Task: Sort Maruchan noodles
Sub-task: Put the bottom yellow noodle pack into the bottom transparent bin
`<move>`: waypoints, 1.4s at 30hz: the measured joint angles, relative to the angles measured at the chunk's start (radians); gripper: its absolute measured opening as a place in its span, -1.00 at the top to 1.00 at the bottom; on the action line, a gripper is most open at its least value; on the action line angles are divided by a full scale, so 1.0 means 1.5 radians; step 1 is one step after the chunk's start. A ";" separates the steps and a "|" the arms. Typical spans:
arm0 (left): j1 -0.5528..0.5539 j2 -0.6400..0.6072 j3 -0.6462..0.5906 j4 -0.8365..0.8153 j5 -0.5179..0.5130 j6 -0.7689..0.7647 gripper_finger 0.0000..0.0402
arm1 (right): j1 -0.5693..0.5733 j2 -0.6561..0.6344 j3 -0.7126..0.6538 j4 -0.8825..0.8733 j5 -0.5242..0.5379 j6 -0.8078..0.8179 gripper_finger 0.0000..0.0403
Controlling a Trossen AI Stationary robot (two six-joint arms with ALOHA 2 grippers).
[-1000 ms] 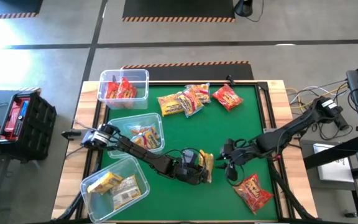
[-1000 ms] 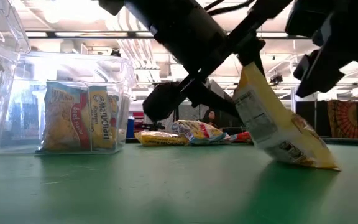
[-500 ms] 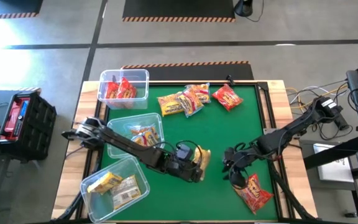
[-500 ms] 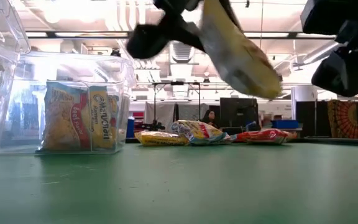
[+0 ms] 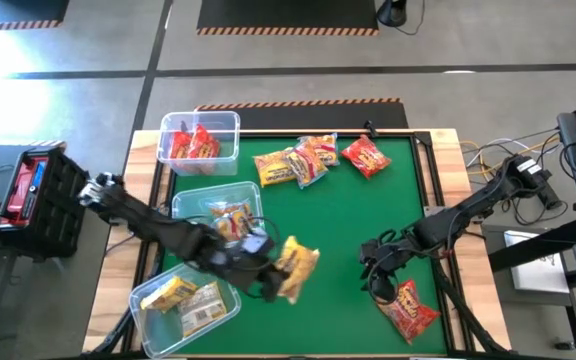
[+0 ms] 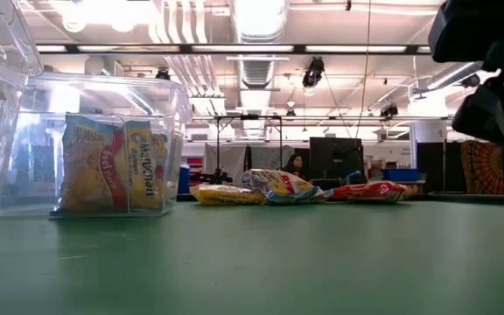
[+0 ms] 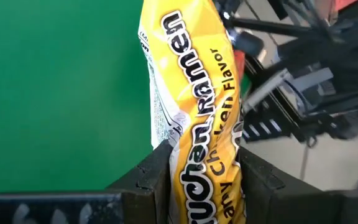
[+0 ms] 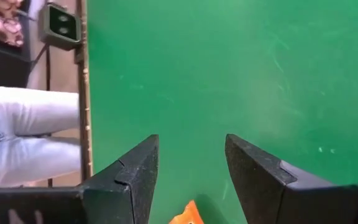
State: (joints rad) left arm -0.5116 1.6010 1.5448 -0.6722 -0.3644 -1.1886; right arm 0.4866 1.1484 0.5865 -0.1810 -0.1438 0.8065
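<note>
My left gripper (image 5: 274, 272) is shut on a yellow noodle packet (image 5: 295, 266) above the green mat, just right of the near-left bin (image 5: 183, 295) that holds yellow packets. In the left wrist view the packet (image 7: 191, 93) fills the gap between the fingers. My right gripper (image 5: 376, 274) hangs open over the mat's near right part, beside a red packet (image 5: 408, 306) lying flat; its corner (image 8: 188, 215) shows between the open fingers (image 8: 135, 168). Loose yellow, orange and red packets (image 5: 313, 158) lie flat near the far edge. My left gripper pinches the yellow packet between its two fingers (image 7: 160, 171), near one short end (image 7: 204, 180). The packet runs on lengthwise past the fingertips toward the table's right. It is lifted clear of the mat, tilted, with nothing under it.
A far-left bin (image 5: 200, 140) holds red packets, and a middle-left bin (image 5: 223, 215) holds orange ones. The low view shows the yellow-packet bin (image 6: 112, 166) and the loose packets (image 6: 269, 185) beyond open mat. A person's legs (image 8: 23, 137) stand past the table's edge.
My left gripper has raised the yellow packet, whose lower end stood on the mat, and carried it toward the table's left, toward the near-left bin; it has left the low view. My right gripper has shifted slightly toward the near edge, closer to the red packet.
</note>
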 joint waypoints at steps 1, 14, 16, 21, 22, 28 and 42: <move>-0.012 -0.016 0.000 -0.028 0.000 -0.026 0.46 | 0.000 0.002 -0.003 -0.002 0.009 0.008 0.13; -0.229 -0.133 0.000 -0.253 0.074 -0.323 0.46 | 0.000 0.113 -0.011 0.011 0.081 0.022 0.13; -0.260 -0.143 0.000 -0.288 0.080 -0.355 0.45 | 0.000 0.145 -0.011 0.018 0.083 0.022 0.13; -0.318 -0.141 -0.001 -0.390 0.081 -0.452 0.44 | 0.000 0.226 -0.007 0.057 0.083 0.048 0.13; -0.328 -0.138 -0.001 -0.403 0.086 -0.471 0.44 | -0.001 0.237 -0.003 0.060 0.082 0.053 0.13; -0.386 -0.111 -0.008 -0.471 0.196 -0.547 0.44 | -0.001 0.270 0.017 0.063 0.081 0.073 0.13; -0.400 -0.090 -0.165 -0.333 0.183 -0.596 0.43 | 0.000 0.200 0.029 0.060 0.093 0.040 0.13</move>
State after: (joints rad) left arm -1.1122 1.4662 1.2969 -1.1717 -0.0906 -2.0830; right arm 0.4864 1.4485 0.6306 -0.0905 -0.0036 0.8658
